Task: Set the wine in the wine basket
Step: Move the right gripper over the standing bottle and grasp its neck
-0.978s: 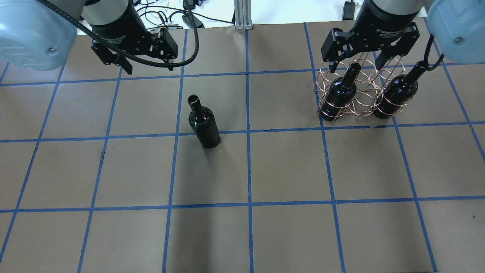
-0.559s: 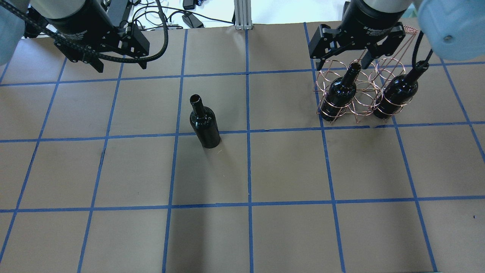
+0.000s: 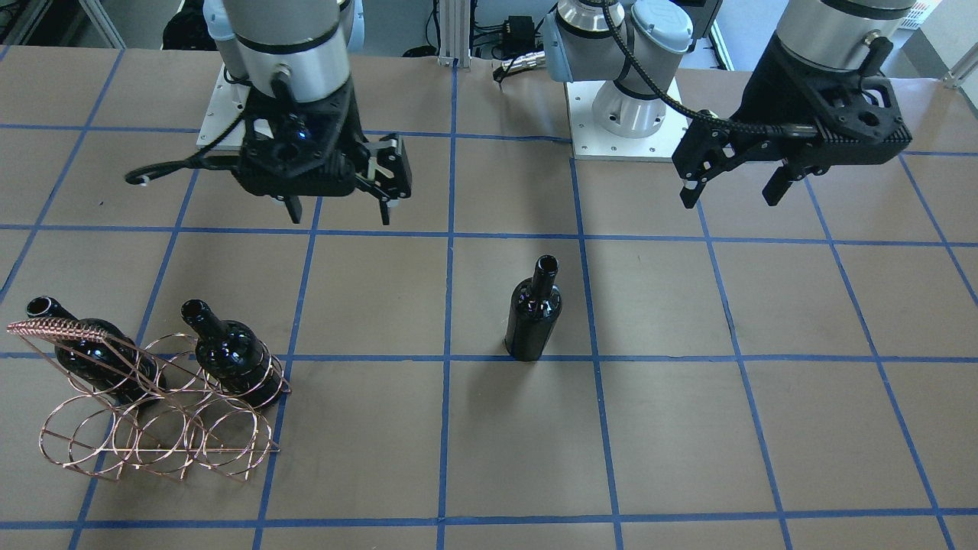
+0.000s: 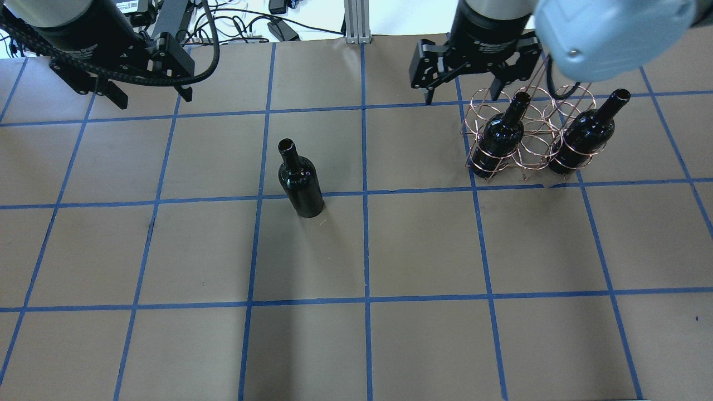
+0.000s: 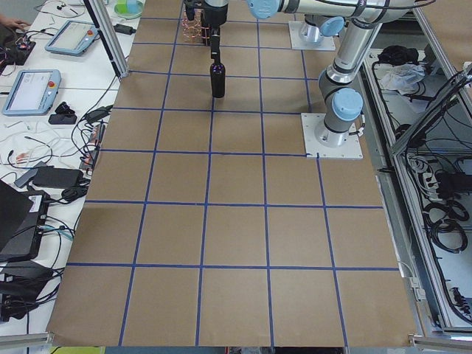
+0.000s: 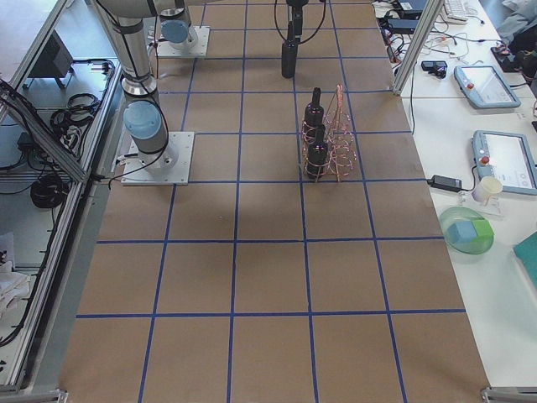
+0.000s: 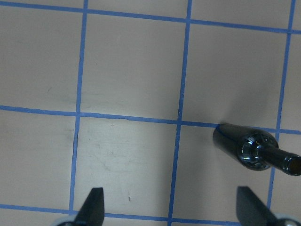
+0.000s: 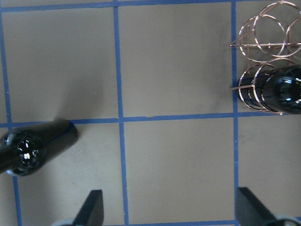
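Observation:
A glossy black wine bottle (image 4: pixel 301 184) stands upright and alone near the table's middle; it also shows in the front view (image 3: pixel 533 317), the left wrist view (image 7: pixel 251 150) and the right wrist view (image 8: pixel 33 146). The copper wire wine basket (image 4: pixel 523 150) stands at the front right and holds two look-alike bottles (image 4: pixel 501 133) (image 4: pixel 585 133) in its outer hoops; its middle hoops are empty. My left gripper (image 4: pixel 153 99) is open and empty, raised back-left of the lone bottle. My right gripper (image 4: pixel 461 96) is open and empty, raised over the basket's left rear edge.
The brown paper table (image 4: pixel 423 250) carries a blue tape grid. The arm bases (image 3: pixel 623 114) and cables sit at the robot's edge. Outside the table, tablets (image 6: pixel 491 84) and a bowl (image 6: pixel 468 233) lie on side benches.
My left gripper has moved left and slightly up, away from the lone bottle. My right gripper has moved left from over the basket to its left rear edge. Both stay open.

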Robot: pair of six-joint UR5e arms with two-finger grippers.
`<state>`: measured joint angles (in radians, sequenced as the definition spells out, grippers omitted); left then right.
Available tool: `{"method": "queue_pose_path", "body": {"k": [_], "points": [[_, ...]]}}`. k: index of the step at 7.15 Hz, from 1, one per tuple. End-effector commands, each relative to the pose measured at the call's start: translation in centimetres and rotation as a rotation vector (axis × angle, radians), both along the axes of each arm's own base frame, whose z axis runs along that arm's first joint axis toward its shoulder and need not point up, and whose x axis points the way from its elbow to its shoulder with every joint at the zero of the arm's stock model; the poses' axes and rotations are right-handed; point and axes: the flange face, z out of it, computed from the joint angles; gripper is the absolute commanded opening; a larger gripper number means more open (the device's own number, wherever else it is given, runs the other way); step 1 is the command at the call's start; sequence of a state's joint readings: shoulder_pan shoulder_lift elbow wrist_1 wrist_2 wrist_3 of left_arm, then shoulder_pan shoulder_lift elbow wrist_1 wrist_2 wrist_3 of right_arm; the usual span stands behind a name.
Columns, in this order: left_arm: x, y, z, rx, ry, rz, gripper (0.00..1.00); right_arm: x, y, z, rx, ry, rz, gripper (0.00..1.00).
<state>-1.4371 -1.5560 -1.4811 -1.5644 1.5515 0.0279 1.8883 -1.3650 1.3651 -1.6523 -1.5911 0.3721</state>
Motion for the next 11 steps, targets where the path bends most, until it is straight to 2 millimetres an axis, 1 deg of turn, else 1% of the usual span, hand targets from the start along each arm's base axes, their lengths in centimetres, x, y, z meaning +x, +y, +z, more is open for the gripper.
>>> {"method": "queue_pose_path", "body": {"k": [1,2,3,4,5,6,7,8,9,10,11], "points": [[3.6,0.2,0.3,0.006,-0.051,-0.03,1.0,5.6,0.1,-2.7,-0.003,-0.023,-0.074,1.0],[4.1,0.4,0.3,0.021,-0.049,-0.026,1.0,8.0,0.1,-3.8,0.008,-0.022,-0.109,1.0],[4.4,0.4,0.3,0.022,-0.051,-0.027,1.0,10.8,-0.4,-4.1,0.0,-0.03,-0.091,1.0],[4.5,0.5,0.3,0.025,-0.062,-0.052,1.0,12.4,-0.3,-3.1,-0.018,-0.05,-0.136,1.0],[4.5,0.5,0.2,0.028,-0.068,-0.052,1.0,15.4,0.6,-5.2,0.008,-0.045,-0.135,1.0],[4.5,0.5,0.1,0.034,-0.066,-0.052,1.0,17.9,1.7,-6.7,0.028,-0.037,-0.104,1.0],[4.5,0.5,0.1,0.034,-0.066,-0.052,1.0,18.7,2.0,-8.2,0.047,-0.023,-0.092,1.0],[4.6,0.5,0.1,0.034,-0.068,-0.05,1.0,19.3,1.2,-11.2,0.08,0.004,-0.078,1.0],[4.7,0.5,0.2,0.028,-0.069,-0.05,1.0,19.6,0.7,-12.3,0.077,0.008,-0.071,1.0],[4.8,0.5,0.2,0.031,-0.081,-0.049,1.0,19.4,0.5,-12.2,0.069,0.014,-0.056,1.0],[5.1,0.6,0.1,0.039,-0.104,-0.046,1.0,19.5,0.3,-12.7,0.074,0.018,-0.056,0.99]]}}
